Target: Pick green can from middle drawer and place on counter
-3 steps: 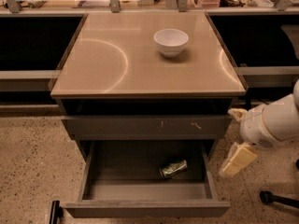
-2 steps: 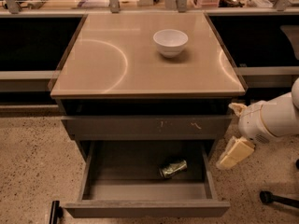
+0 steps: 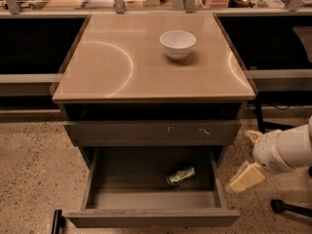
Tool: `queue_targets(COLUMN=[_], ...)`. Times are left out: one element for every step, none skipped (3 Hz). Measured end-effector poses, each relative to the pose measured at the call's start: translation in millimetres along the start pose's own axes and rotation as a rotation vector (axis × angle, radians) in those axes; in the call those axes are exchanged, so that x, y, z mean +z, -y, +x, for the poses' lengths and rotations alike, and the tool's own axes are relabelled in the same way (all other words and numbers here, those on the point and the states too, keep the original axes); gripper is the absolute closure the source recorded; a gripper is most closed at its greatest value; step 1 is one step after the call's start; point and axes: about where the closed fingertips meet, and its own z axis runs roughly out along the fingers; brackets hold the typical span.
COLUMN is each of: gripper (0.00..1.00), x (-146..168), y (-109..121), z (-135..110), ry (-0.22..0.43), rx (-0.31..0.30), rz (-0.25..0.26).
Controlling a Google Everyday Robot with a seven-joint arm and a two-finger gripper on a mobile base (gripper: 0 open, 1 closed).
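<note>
The middle drawer (image 3: 126,179) stands pulled out at the bottom of the cabinet. The green can (image 3: 180,176) lies on its side on the drawer's grey floor, right of the middle and tilted a little. In the dim drawer its label reads as greenish at best.

The end effector (image 3: 249,156) hangs outside the drawer, just beyond its right wall. Its two pale fingers (image 3: 246,177) are spread apart and hold nothing. It is well apart from the can, with the drawer wall between them.

Directly above the drawer sits a closed drawer front with pale scratch marks (image 3: 151,130). Above that is the glossy tan desk (image 3: 112,67). A white bowl (image 3: 178,44) stands on the desk, above and behind the drawer's right half. Under the drawer lies a speckled floor (image 3: 29,169).
</note>
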Motion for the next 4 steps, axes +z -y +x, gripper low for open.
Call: queue_targets(gripper=[0.00,0.00,0.00,0.00], x=[36.7,80.4,127.5,166.9], y=[-10.8,-15.6,-12.8,-6.7], z=[28.5,41.2,40.3,30.2], ry=[0.053,0.105,0.150,0.190], rx=[0.101,0.128,0.118,0.106], rz=[-0.063,-0.140,-0.223,-0.272])
